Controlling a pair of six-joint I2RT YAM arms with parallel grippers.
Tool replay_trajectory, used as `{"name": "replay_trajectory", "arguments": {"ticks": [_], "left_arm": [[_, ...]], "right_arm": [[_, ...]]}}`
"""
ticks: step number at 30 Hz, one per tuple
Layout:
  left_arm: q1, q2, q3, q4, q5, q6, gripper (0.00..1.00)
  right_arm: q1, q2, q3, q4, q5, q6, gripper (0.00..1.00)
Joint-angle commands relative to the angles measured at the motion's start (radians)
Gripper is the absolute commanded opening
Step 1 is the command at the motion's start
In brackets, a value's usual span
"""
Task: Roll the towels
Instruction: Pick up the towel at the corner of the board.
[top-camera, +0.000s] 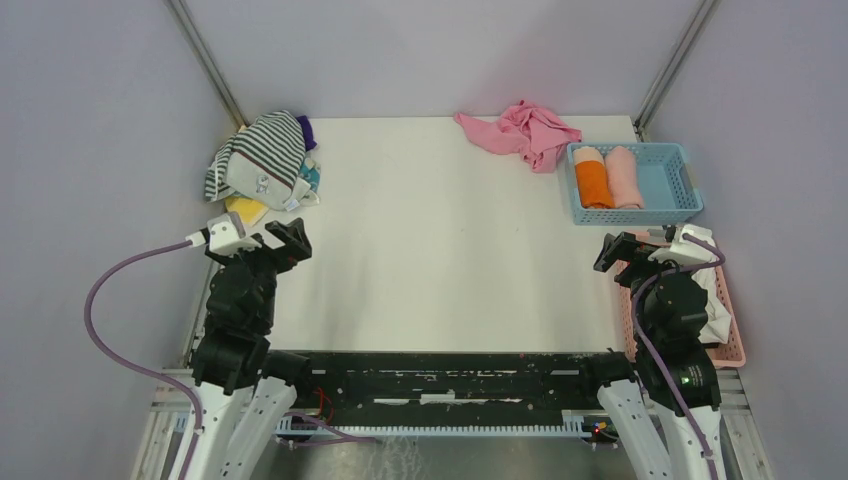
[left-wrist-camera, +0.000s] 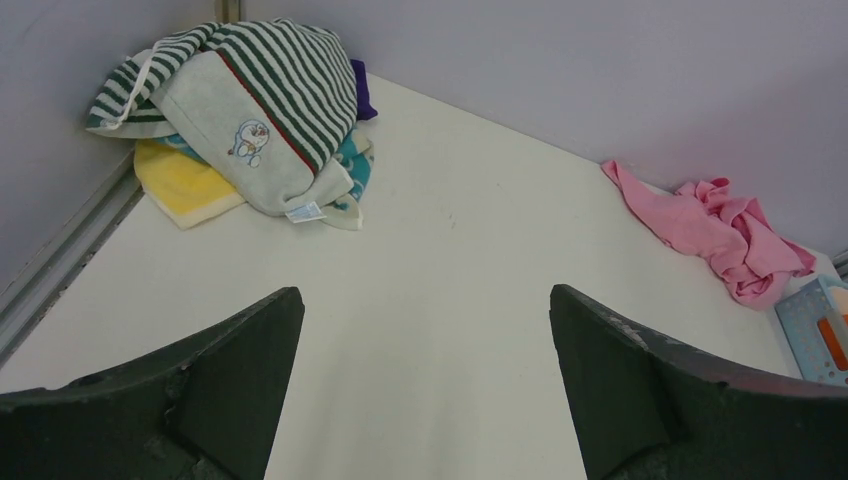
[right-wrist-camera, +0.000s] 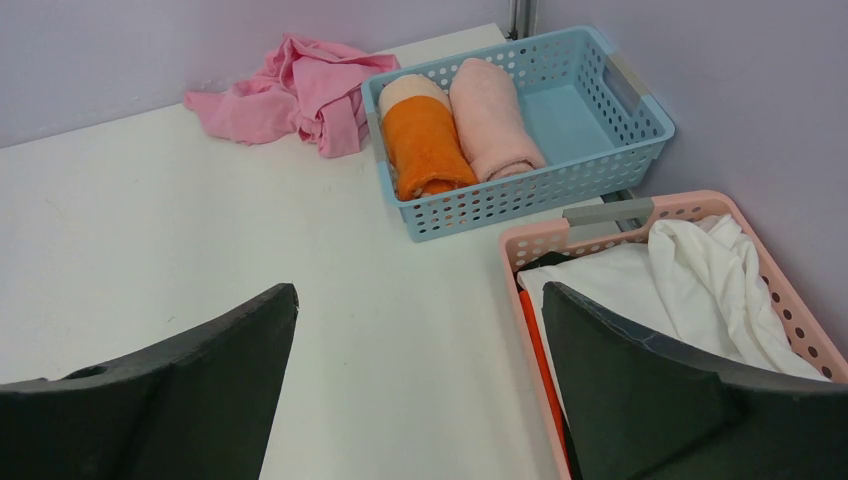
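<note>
While both arms are held high over the near edge of the table (top-camera: 430, 260), the left gripper (left-wrist-camera: 425, 295) has its jaws spread wide with nothing between them, and the right gripper (right-wrist-camera: 420, 292) is spread just as wide and equally bare. The towels lie in a loose, unrolled heap in the far left corner, against the wall and ahead of the left arm. The striped towel (left-wrist-camera: 290, 80) is draped on top, with a grey panel bearing a small cartoon figure folded over its front. The yellow towel (left-wrist-camera: 185, 185) sticks out flat from under its near left side, the teal towel (left-wrist-camera: 355, 165) peeks out at the right and is mostly hidden, and only a corner of the purple towel (left-wrist-camera: 362, 90) shows behind the heap. A crumpled pink cloth (top-camera: 522, 133) lies at the far edge, right of centre, just beside a blue basket (right-wrist-camera: 520, 205) in the far right corner. An orange roll (right-wrist-camera: 425, 145) and a pale pink roll (right-wrist-camera: 492, 120) lie in it side by side, touching. Nearer on the right, a pink basket (right-wrist-camera: 610, 222) holds bunched white fabric (right-wrist-camera: 700, 290)
</note>
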Motion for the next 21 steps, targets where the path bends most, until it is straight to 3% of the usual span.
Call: {"name": "replay_trajectory", "arguments": {"ticks": [1, 13, 18, 21], "left_arm": [[0.008, 0.019, 0.004, 0.057, 0.011, 0.037, 0.99], [0.010, 0.116, 0.006, 0.076, -0.029, 0.035, 0.99], [0.012, 0.338, 0.077, 0.062, -0.109, -0.012, 0.99], [0.056, 0.548, 0.148, 0.081, -0.064, -0.040, 0.99]], "right_arm": [[0.006, 0.006, 0.001, 0.046, 0.004, -0.016, 1.00], [0.028, 0.013, -0.003, 0.034, -0.004, -0.037, 1.00], [0.052, 0.015, -0.007, 0.040, -0.013, -0.043, 1.00], [0.068, 0.012, -0.012, 0.050, -0.038, -0.043, 1.00]]}}
